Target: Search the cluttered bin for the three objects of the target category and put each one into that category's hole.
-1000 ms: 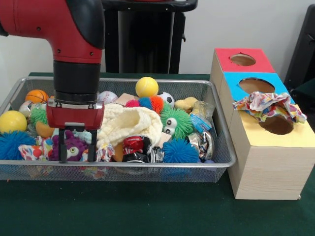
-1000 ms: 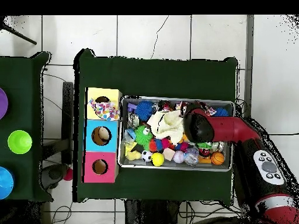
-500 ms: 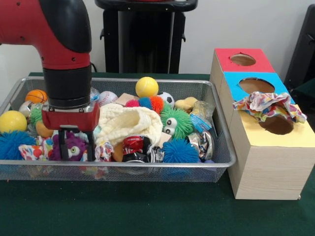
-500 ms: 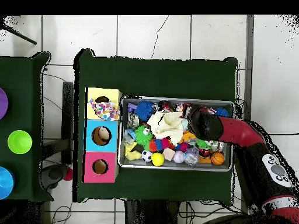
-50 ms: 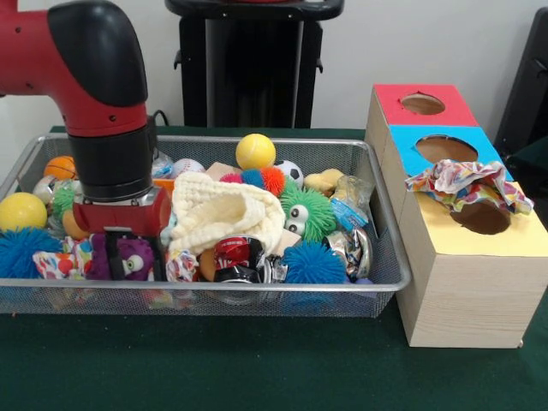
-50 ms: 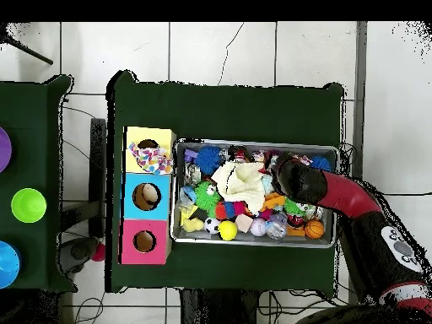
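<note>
My gripper [image 5: 134,262] is down inside the wire bin [image 5: 214,296], near its front left. It is open, and its two black fingers [image 5: 111,253] stand on either side of a purple plush toy [image 5: 134,254] with white eyes. The three-hole box [image 5: 467,282] stands right of the bin, with a red hole [image 5: 422,104], a blue hole [image 5: 446,148] and a yellow hole [image 5: 481,218]. A colourful patterned cloth [image 5: 462,181] is draped over the yellow hole. In the overhead view the arm [image 6: 297,180] hides the gripper and the toy.
The bin holds a cream knitted cloth [image 5: 224,214], a green fuzzy toy with eyes [image 5: 306,214], blue spiky balls [image 5: 312,262], a yellow ball [image 5: 255,151], a small basketball [image 5: 62,167] and crumpled cans. In the overhead view, coloured cups [image 6: 28,205] stand on a side table.
The gripper has moved down a little in the bin, still straddling the purple toy. The fingers stay apart.
</note>
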`<move>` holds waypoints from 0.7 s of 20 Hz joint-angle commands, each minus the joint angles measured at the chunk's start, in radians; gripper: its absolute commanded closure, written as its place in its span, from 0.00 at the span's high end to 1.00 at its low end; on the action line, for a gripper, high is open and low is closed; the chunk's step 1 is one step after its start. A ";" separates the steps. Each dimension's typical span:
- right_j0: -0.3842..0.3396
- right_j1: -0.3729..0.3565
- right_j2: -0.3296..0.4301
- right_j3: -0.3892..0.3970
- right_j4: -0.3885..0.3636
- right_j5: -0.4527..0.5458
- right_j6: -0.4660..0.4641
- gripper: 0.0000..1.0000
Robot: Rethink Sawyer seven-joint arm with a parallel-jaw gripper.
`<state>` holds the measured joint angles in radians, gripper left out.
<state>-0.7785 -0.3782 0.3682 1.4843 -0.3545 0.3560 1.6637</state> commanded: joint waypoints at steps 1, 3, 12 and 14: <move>-0.013 0.091 0.053 0.121 0.037 0.135 0.026 1.00; -0.032 0.095 0.077 0.140 0.049 0.096 0.034 1.00; -0.019 0.006 0.090 0.195 0.076 0.159 0.031 1.00; -0.024 -0.004 0.099 0.209 0.098 0.166 0.047 1.00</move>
<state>-0.8099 -0.3966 0.4121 1.5473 -0.2931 0.3560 1.6635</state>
